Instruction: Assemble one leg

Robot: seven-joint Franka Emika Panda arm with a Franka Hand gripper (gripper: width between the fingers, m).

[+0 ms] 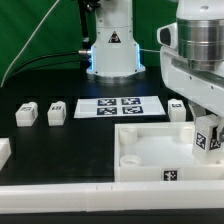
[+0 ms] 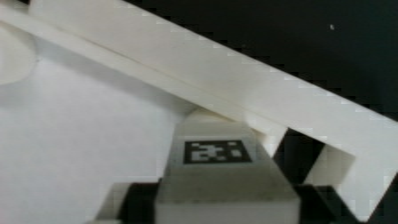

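Note:
My gripper [image 1: 207, 128] is shut on one leg [image 1: 208, 138], a small chunky white block with a black-and-white tag, and holds it over the right end of the large white panel [image 1: 140, 150]. In the wrist view the leg [image 2: 217, 160] sits between my dark fingers [image 2: 331, 185], just above the panel's floor and beside its raised rim [image 2: 196, 70]. My gripper [image 2: 228, 200] shows at the picture's edge. Three more legs lie on the black table: two at the exterior view's left [image 1: 25, 113] [image 1: 57, 112] and one at its right [image 1: 178, 110].
The marker board [image 1: 120, 105] lies behind the panel. The robot's base [image 1: 112, 45] stands at the back. A white block [image 1: 3, 152] sits at the exterior view's far left. A white rail [image 1: 90, 195] runs along the front.

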